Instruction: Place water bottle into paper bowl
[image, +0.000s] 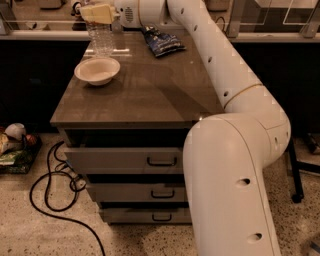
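The water bottle (103, 39), clear and ribbed, is upright at the far left of the brown cabinet top (150, 95). My gripper (98, 13) is shut around the bottle's upper part and hides its cap. The arm reaches in from the right, across the back of the top. The paper bowl (97, 70), shallow and cream-white, sits on the top just in front of the bottle and holds nothing. The bottle's base is right behind the bowl's far rim. I cannot tell whether the base touches the top.
A dark blue crinkled snack bag (161, 42) lies at the back of the top, right of the bottle. The cabinet has three drawers (160, 161) below. A black cable (55, 185) loops on the floor at the left, next to a basket of items (15, 147).
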